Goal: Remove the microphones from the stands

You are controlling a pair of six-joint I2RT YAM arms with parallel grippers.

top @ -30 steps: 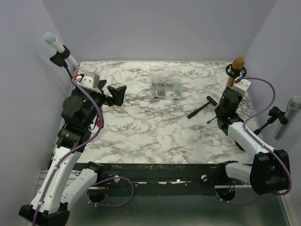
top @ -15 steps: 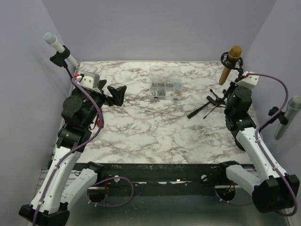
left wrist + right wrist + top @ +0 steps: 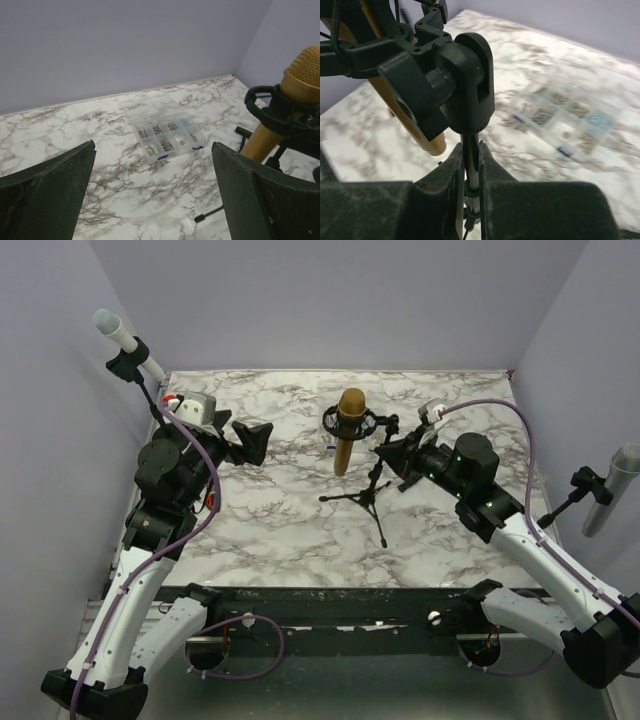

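Note:
The gold microphone point(image 3: 347, 435) sits in the black shock mount of a small tripod stand point(image 3: 370, 495) held in the air over the middle of the table. My right gripper point(image 3: 388, 456) is shut on the stand's pole point(image 3: 470, 165) just under the swivel joint; the microphone body point(image 3: 400, 107) hangs at the upper left of that view. My left gripper point(image 3: 250, 440) is open and empty, hovering at the left of the table. In the left wrist view its fingers point(image 3: 260, 195) frame the table, and the microphone point(image 3: 285, 107) shows at the right edge.
A clear compartment box of small parts point(image 3: 352, 430) lies behind the stand, also in the left wrist view point(image 3: 165, 135). A white microphone on a stand point(image 3: 125, 340) is at the far left and a grey one point(image 3: 610, 485) at the far right.
My right arm has carried the stand with the gold microphone from the far right corner to the table's middle and still holds it in the air. The left arm has barely moved.

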